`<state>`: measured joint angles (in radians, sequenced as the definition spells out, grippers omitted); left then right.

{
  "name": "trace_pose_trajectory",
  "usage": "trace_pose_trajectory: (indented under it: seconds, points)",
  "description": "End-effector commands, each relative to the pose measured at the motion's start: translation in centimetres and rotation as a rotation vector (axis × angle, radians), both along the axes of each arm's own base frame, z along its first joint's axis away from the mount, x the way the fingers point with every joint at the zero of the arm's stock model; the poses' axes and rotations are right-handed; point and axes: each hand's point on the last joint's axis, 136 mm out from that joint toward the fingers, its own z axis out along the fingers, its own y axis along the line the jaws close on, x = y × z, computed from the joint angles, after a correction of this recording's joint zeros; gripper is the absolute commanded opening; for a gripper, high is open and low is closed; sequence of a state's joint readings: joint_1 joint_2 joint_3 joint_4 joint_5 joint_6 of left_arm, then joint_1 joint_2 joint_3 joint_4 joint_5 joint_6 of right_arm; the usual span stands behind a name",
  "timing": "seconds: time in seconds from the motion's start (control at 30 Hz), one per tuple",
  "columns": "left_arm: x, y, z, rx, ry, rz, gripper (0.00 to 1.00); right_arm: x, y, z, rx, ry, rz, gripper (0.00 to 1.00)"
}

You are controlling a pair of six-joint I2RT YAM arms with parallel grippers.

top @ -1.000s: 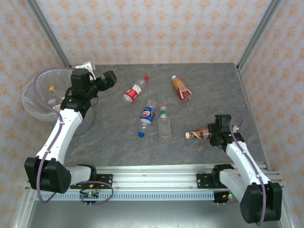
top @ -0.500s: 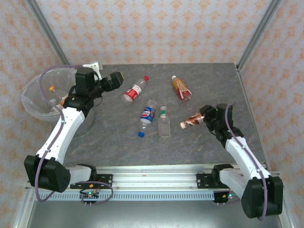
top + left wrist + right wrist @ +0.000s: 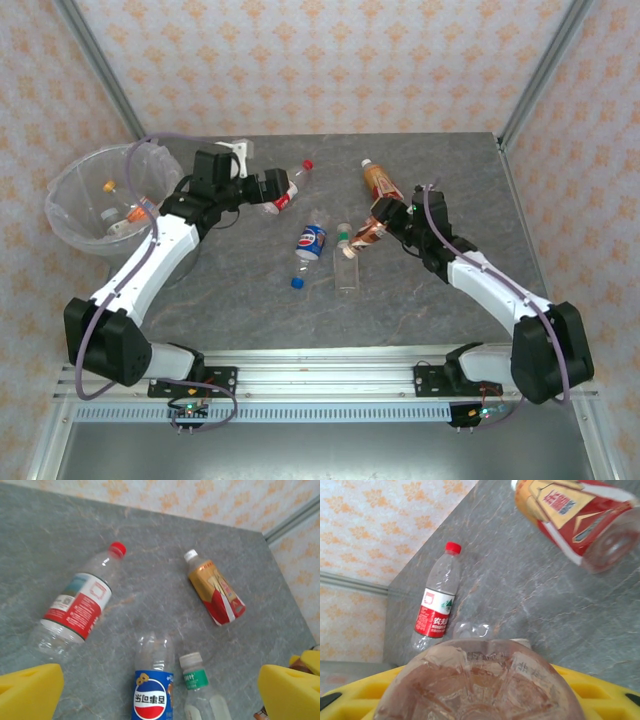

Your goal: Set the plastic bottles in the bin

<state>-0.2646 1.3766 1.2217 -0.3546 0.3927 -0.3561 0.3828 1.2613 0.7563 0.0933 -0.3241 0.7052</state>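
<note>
The right claw (image 3: 383, 222) is pinched on a brown-label bottle (image 3: 366, 236). Its ribbed base (image 3: 480, 680) looms large in the right wrist view, seated between the yellow pads (image 3: 605, 692). The claw holds it tilted, with the neck end just beside the cap of a green-label bottle (image 3: 346, 262) that lies on the grey table (image 3: 430, 300). Just behind the right claw lies an orange-and-red bottle (image 3: 383, 188), its white cap pointing toward the back wall. The left claw (image 3: 272, 188) is spread wide and grips nothing; its yellow fingertips (image 3: 30, 690) sit at the two lower corners of the left wrist view. It hangs over the table by the base end of a red-label bottle (image 3: 285, 192), whose red cap points away toward the back. Between the two claws lies a blue-label bottle (image 3: 311, 242), its blue cap toward the near edge, close beside the green-label one. Well to the left, past the left arm, the bin (image 3: 65, 232) stands at the table's edge, lined with a crinkled clear bag. A few bottles in the bin (image 3: 130, 213) rest at its bottom, one with an orange cap.
</note>
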Motion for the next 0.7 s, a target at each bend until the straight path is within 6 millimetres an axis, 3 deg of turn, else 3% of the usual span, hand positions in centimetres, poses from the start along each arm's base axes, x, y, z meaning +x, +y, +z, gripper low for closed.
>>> trace_pose_trajectory:
  seconds: [0.0, 0.17, 0.3, 0.53, 0.67]
  points:
    - [-0.5, -1.8, 0.4, 0.004, 0.000, -0.074, 1.00, 1.2, 2.3, 5.1, 0.070, -0.161, 0.050, 0.00]
    - [-1.9, -5.9, -0.8, -0.017, 0.002, -0.267, 1.00, 1.2, 3.8, 6.6, 0.159, -0.219, 0.090, 0.00]
    - [-3.6, -8.9, -0.5, -0.099, -0.032, -0.447, 1.00, 1.1, 4.9, 7.0, 0.217, -0.235, 0.138, 0.00]
    - [-6.6, -12.4, -0.2, -0.101, -0.059, -0.666, 1.00, 1.1, 7.4, 9.0, 0.366, -0.266, 0.235, 0.00]
    - [-6.5, -13.5, -1.3, -0.063, -0.058, -0.682, 1.00, 0.1, 10.0, 10.8, 0.367, -0.310, 0.346, 0.00]
